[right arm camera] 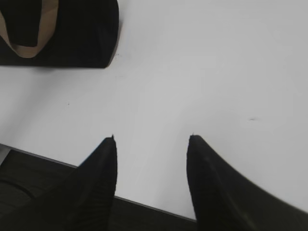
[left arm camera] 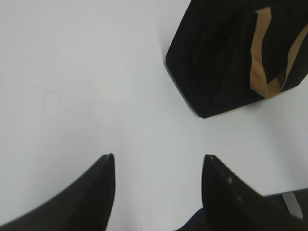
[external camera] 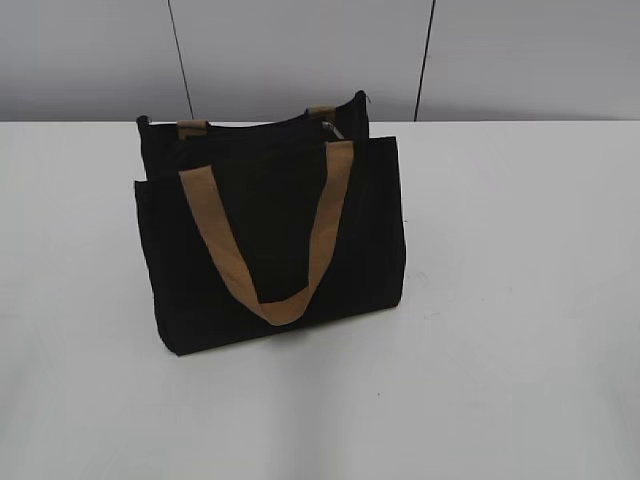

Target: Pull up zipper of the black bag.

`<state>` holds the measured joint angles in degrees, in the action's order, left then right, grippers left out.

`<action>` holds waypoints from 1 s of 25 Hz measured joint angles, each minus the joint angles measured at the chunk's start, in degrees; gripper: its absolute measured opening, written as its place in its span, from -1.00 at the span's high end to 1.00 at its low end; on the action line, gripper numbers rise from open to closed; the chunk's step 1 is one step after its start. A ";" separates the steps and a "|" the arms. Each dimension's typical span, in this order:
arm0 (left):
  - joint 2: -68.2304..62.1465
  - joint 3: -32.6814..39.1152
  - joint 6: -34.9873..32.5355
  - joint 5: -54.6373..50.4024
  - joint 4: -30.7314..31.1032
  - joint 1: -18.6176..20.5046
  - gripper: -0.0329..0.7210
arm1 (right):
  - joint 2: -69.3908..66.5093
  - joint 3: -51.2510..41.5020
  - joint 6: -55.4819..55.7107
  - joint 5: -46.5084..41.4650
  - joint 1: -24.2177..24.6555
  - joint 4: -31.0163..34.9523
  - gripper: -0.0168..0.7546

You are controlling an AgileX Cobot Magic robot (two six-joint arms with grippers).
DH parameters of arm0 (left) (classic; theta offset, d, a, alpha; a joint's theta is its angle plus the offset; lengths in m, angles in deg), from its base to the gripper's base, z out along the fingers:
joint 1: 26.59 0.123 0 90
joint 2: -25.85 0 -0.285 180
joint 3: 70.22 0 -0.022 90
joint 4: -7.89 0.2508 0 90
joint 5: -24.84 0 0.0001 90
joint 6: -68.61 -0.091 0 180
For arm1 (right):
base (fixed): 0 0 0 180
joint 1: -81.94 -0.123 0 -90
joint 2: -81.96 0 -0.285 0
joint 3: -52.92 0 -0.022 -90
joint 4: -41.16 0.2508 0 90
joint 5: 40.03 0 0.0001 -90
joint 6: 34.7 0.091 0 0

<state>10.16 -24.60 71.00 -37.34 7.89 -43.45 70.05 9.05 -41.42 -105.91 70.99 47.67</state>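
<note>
The black bag [external camera: 360, 230] stands upright in the middle of the white table, its tan handle [external camera: 265, 290] hanging down the front. The zipper runs along its top edge, with a small silvery pull tab [external camera: 331, 128] near the right end. Neither gripper shows in the exterior view. My left gripper [left arm camera: 158, 156] is open and empty over bare table, with the bag [left arm camera: 211, 53] ahead to its upper right. My right gripper [right arm camera: 151, 137] is open and empty near the table's front edge, with the bag [right arm camera: 82, 33] at its upper left.
The white table [external camera: 520, 300] spreads wide on both sides of the bag. A grey panelled wall [external camera: 300, 50] stands behind it. The table's front edge [right arm camera: 154, 208] shows under my right gripper.
</note>
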 joint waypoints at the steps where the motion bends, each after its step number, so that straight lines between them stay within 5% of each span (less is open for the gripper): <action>1: 0.90 0.79 0.00 0.28 0.00 0.00 -0.24 | 0.93 -1.19 0.59 -0.05 0.00 -0.69 0.00; 25: 2.26 1.28 0.07 1.38 -2.69 0.00 -0.18 | 3.15 -5.55 3.50 2.87 0.00 -1.55 0.00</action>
<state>12.42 -23.31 71.07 -35.96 5.20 -43.45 73.20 3.51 -37.92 -103.05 70.99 46.11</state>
